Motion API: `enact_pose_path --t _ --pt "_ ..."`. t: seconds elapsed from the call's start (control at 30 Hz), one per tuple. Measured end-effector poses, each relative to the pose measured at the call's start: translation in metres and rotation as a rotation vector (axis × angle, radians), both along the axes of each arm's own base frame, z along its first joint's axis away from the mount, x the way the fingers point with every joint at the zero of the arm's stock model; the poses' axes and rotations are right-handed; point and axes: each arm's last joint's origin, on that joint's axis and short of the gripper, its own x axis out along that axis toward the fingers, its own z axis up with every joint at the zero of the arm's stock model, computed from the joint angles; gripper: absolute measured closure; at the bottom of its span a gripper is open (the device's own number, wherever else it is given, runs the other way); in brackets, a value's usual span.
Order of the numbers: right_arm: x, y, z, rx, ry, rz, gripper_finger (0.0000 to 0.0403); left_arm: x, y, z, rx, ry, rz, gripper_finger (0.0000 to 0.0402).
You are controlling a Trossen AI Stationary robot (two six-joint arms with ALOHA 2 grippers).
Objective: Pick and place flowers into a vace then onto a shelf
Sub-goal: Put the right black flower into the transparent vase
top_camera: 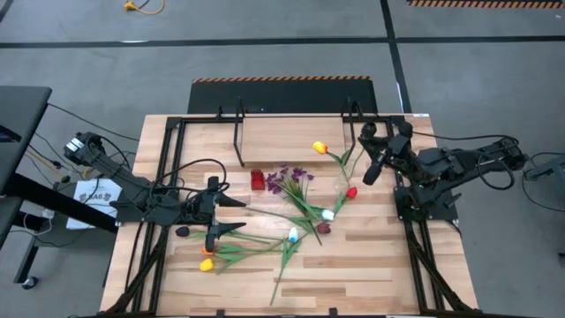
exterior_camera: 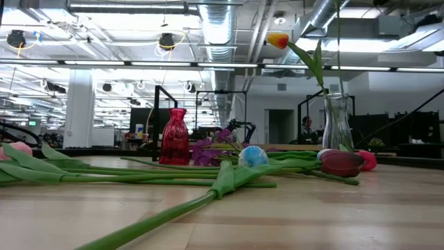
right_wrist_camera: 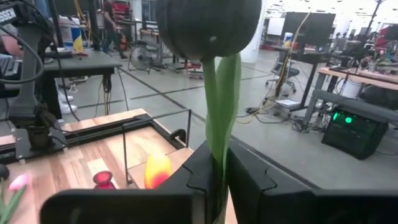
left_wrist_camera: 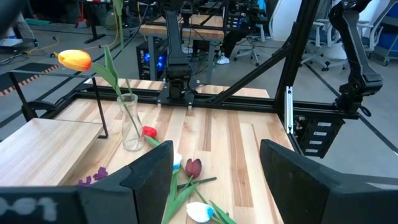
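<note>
My table (top_camera: 380,265) is a pale plank top with black rails down both sides. At its far edge stands the shelf (top_camera: 291,132), a light board on thin black legs, bare on top. On the planks in front of it a small red vase (top_camera: 257,179) stands upright, with a purple sprig (top_camera: 290,179) lying just beside it. A clear glass vase (exterior_camera: 337,123) stands nearer my right arm, one yellow-orange tulip (top_camera: 320,147) in it. Loose tulips lie scattered mid-table with stems crossing: red (top_camera: 351,192), dark maroon (top_camera: 324,227), two white (top_camera: 293,235), and orange (top_camera: 206,263) and pink near my left arm.
</note>
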Motion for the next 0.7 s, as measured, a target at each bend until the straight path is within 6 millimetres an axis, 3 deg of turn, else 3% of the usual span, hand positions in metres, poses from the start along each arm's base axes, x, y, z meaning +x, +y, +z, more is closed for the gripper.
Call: enact_pose_path --t 0.33,0.7 --pt "-0.001 0.000 -0.004 0.011 0.022 -0.002 0.0327 0.000 0.000 0.000 0.000 0.000 -0.001 0.0171" --pt "-0.002 0.000 -0.014 0.048 0.098 0.041 0.0321 0.000 -0.001 0.000 -0.011 0.002 -0.018 0.0171"
